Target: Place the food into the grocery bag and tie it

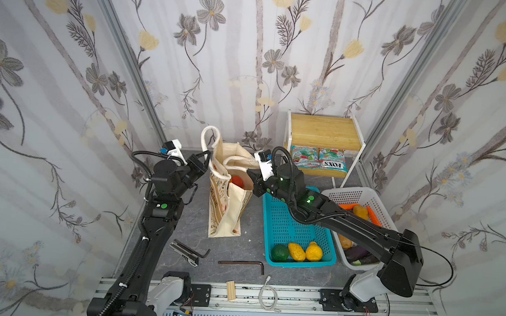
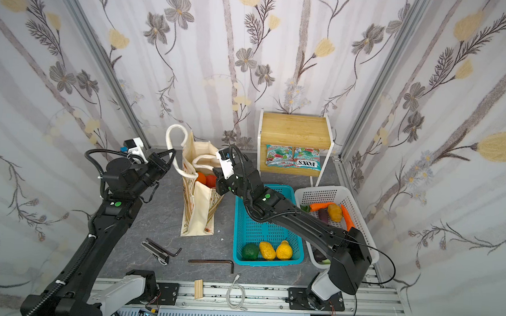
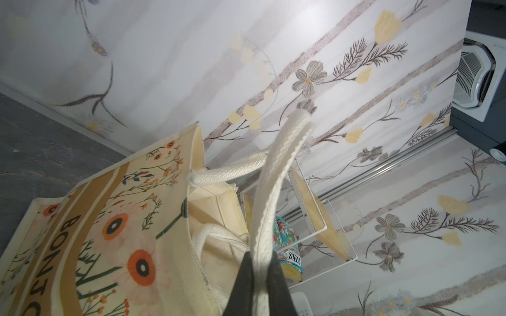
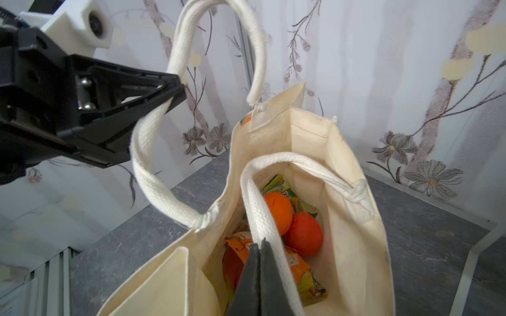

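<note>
The grocery bag stands upright with its mouth open, left of the baskets. My left gripper is shut on its raised rope handle. My right gripper hangs shut over the bag's mouth, and the other handle runs along the side of one finger, not between the jaws. Inside lie an orange, a red tomato, an orange packet and a green packet. Two yellow lemons lie in the teal basket.
The teal basket also holds a green fruit. The white basket to its right holds vegetables, under my right arm. A wooden shelf at the back carries snack packets. Hex keys, a tool, a wood block and a cable lie near the front.
</note>
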Controlling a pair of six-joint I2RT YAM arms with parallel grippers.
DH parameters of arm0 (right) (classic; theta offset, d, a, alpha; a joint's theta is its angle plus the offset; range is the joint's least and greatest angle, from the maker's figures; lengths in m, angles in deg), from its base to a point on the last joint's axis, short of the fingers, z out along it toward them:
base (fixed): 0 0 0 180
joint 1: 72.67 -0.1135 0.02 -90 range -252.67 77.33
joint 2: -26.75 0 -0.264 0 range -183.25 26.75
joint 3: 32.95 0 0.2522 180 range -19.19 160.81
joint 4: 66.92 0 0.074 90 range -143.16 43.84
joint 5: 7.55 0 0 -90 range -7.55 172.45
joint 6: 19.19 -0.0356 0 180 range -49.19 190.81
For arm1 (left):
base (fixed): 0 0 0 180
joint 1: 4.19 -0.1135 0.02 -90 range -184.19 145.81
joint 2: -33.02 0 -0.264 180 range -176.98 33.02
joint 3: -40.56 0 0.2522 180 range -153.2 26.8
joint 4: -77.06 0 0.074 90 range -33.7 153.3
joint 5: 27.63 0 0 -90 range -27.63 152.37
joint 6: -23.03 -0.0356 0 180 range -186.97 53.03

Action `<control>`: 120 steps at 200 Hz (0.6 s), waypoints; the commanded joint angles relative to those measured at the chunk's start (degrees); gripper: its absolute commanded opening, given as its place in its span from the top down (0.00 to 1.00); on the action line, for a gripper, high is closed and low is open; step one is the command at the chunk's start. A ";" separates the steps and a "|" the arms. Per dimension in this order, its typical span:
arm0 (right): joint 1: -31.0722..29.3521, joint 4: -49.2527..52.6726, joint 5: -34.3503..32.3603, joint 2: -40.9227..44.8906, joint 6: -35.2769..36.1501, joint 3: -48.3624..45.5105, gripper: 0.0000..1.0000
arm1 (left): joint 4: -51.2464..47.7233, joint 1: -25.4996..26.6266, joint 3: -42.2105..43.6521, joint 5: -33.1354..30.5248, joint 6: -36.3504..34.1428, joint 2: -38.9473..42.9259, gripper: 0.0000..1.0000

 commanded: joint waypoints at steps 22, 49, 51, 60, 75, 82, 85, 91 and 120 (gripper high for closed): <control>-0.28 -3.62 0.93 0.11 1.92 -1.28 1.00 | -4.44 2.31 -3.36 2.12 -5.22 -3.25 0.81; 0.11 -2.14 -3.17 0.69 1.60 -1.64 1.00 | -5.56 2.30 -3.16 -1.15 -6.47 -1.54 0.73; 0.25 -2.20 -3.15 0.78 1.43 -1.71 1.00 | -5.56 2.37 -3.22 -1.12 -6.62 -1.44 0.71; 0.88 -2.77 -2.06 1.28 0.55 -2.10 1.00 | -5.64 2.39 -3.80 0.26 -7.31 -1.67 0.65; 1.61 -3.97 0.35 1.85 -0.88 -2.50 1.00 | -6.41 2.39 -5.32 2.02 -7.60 -3.00 0.65; 1.86 -4.75 1.22 2.02 -1.46 -2.70 1.00 | -6.44 2.50 -5.63 1.92 -7.49 -3.30 0.61; 1.91 -5.04 1.57 2.04 -1.82 -2.77 1.00 | -6.44 2.48 -5.76 1.77 -7.53 -3.34 0.58; 2.16 -5.41 2.17 2.12 -2.30 -2.88 1.00 | -6.57 2.64 -6.03 1.22 -7.85 -3.50 0.50; 2.41 -2.13 0.03 0.84 -1.49 -1.45 1.00 | -9.88 4.38 -7.38 -3.59 -12.57 -5.04 0.44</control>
